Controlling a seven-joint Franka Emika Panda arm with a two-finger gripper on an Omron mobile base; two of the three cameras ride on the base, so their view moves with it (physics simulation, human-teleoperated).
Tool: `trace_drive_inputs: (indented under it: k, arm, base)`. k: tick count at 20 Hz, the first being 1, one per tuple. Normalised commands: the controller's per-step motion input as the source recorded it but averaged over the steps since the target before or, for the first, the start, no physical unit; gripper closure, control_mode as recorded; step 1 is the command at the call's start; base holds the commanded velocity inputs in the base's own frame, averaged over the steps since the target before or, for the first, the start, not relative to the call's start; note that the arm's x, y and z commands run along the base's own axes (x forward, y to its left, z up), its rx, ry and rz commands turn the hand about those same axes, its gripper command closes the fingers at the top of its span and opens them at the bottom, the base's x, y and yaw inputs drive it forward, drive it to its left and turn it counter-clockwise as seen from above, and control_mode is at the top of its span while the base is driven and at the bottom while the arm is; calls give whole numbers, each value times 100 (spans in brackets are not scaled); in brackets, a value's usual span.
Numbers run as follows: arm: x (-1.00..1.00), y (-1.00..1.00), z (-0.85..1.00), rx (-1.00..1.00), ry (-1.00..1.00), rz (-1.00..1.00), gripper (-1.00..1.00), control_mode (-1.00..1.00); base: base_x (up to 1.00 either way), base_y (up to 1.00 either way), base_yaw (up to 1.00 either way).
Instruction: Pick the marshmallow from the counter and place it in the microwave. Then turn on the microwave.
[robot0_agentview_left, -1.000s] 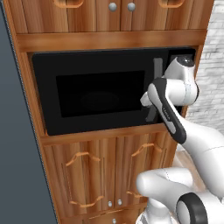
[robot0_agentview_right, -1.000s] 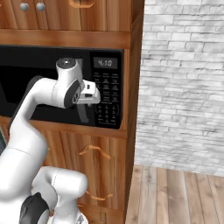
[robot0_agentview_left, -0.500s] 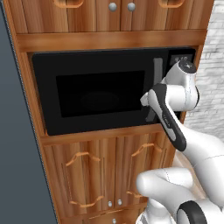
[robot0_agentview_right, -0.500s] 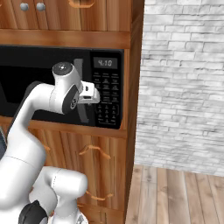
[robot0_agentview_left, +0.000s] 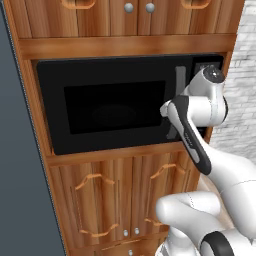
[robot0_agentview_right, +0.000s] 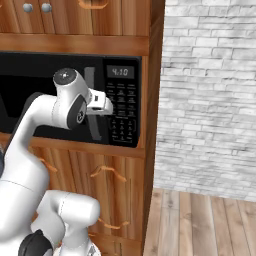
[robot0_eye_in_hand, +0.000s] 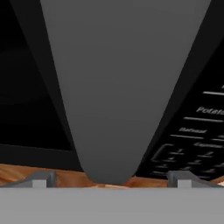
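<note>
microwave: black, built into wooden cabinetry, door shut, window dark; nothing made out behind the glass (too dim to tell). marshmallow: whereabouts not determinable from these views; carried by nothing visible, so judged either already inside behind the closed door or left elsewhere.

grey vertical handle: looms close in the hand view, tapering downward, centred between the two fingertips, one tip to each side and apart from it. keypad: right of the handle, display lit with digits, button labels partly legible in the hand view (small, blurred).

end effector: jaws spread wide, empty, level with the handle and just in front of the keypad's left edge, pointing at the microwave front.

progress, as a judgement: door closed and jaws empty suggest the placing half finished; starting the oven remains. no sign of the microwave running (display reads like a clock). left to do: shift toward the keypad, press the start button.

surroundings: wooden cabinet doors below, brick wall to the right, wood floor.
</note>
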Motion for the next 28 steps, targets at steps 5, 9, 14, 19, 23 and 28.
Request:
trace_drive_inputs:
  k: [5,9,14,19,23,28]
  arm:
    - [0,0,13,0,-8,-5,-100,-100]
    - [0,0,13,0,-12,-4,-100,-100]
    - [0,0,13,0,-13,-3,-100,-100]
    - [0,0,15,0,-12,-3,-100,-100]
    - [0,0,14,0,-13,-3,-100,-100]
    - [0,2,11,0,-13,-3,-100,-100]
  base:
    - [0,0,0]
    - [0,0,0]
    - [0,0,0]
    - [0,0,0]
    - [0,0,0]
    - [0,0,0]
